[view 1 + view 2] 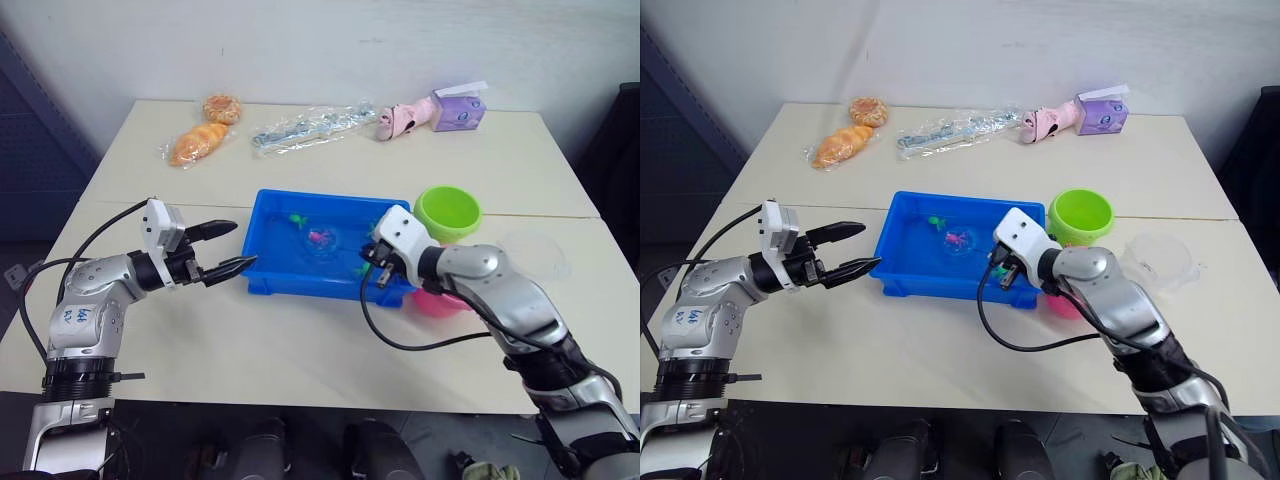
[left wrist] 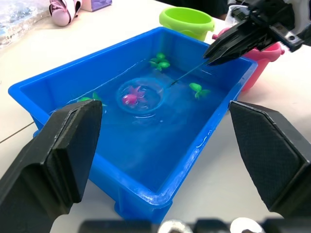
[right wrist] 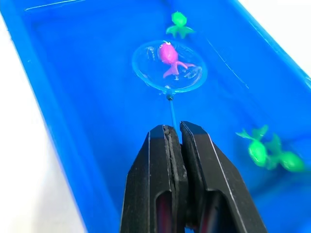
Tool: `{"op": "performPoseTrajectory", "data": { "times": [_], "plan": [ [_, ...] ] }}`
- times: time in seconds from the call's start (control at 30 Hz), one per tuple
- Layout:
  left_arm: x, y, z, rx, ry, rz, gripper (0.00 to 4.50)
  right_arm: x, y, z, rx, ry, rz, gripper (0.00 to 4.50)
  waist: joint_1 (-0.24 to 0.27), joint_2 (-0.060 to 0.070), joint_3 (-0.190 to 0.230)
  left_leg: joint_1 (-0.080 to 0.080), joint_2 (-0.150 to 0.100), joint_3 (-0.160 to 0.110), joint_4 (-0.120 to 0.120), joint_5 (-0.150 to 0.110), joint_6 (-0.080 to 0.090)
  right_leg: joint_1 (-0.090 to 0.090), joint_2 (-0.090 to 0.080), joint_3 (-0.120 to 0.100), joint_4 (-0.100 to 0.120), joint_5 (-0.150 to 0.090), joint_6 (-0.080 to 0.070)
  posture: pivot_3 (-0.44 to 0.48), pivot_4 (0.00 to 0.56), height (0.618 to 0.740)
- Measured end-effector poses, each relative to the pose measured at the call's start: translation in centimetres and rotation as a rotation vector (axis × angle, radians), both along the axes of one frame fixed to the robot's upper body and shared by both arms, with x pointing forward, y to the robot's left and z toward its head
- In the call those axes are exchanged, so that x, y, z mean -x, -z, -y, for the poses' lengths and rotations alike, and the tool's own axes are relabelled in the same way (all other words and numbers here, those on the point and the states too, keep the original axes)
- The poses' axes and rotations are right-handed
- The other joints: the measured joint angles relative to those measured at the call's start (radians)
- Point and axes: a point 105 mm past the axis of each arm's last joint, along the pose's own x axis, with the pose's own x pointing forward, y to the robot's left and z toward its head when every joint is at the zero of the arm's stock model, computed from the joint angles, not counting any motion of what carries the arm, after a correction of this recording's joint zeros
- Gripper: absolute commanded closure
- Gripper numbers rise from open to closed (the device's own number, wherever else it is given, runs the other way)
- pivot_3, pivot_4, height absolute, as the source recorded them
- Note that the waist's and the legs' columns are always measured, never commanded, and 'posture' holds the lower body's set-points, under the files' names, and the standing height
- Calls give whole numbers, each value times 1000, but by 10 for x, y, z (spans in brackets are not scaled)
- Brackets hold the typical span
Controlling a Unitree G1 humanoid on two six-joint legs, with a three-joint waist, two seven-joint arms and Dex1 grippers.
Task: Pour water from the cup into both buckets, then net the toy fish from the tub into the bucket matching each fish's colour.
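Right pincer (image 3: 174, 133) clamps net (image 3: 169, 66) – pink fish (image 3: 167, 54) inside hoop

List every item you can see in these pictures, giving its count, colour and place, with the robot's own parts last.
Shallow blue plastic tub: one, table centre, holding water.
Round net with light blue hoop: one, in the tub, around the pink fish.
Pink toy fish: one, inside the hoop.
Green toy fish: at least three, in the tub.
Lime green bucket: one, right of the tub.
Pink bucket: one, near the tub's right front corner.
Clear plastic cup: one, far right.
Packaged items: several, table's far edge.
Left end effector: black, open, left of the tub.
Right end effector: black, shut on the net's handle.
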Motion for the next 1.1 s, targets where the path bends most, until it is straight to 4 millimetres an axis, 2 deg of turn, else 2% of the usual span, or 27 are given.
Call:
{"op": "performPoseTrajectory", "data": {
  "times": [0.2, 0.33, 0.57, 0.83, 0.97, 1.1],
  "plan": [
    [2, -2, 4, 19, 35, 4, 37, 24, -21, 20, -28, -5, 69, 4500, 1, 0, 0, 0, 0, 0, 0, 0, 0, 0, 0, 0, -1, 0, 0, 0, 150, 740],
    [0, -4, 10, 35, 78, 11, 37, 41, -23, 28, -32, -27, 93, 4500, 0, 0, 0, 0, 0, 0, -1, 0, 0, 0, 0, 0, 0, 0, 0, 0, 150, 740],
    [-6, -13, 36, 46, 211, 62, 37, 84, -44, 66, -124, 69, 166, 4500, 25, 0, 0, 1, 0, 0, 0, 0, 1, 3, 0, 0, -2, 0, 0, 0, 150, 740],
    [-3, -17, 68, 41, 382, 56, 37, 126, -43, 125, -95, 321, 195, 4500, 26, 0, 0, 2, 0, 0, 0, 0, 0, 5, 2, 0, -2, 0, 0, 0, 150, 740],
    [-3, -22, 74, 37, 421, 65, 37, 140, -36, 144, -13, 395, 210, 4500, 25, 0, 0, 4, 0, 1, -1, 0, 0, 5, 2, 1, -2, 0, 0, 0, 150, 740],
    [-2, -15, 82, 50, 460, 32, 37, 149, -31, 153, 48, 429, 252, 4500, 25, 0, 0, 4, 0, 1, 0, 1, 0, 5, 2, 1, -1, 0, 0, 0, 150, 740]
  ]
}}
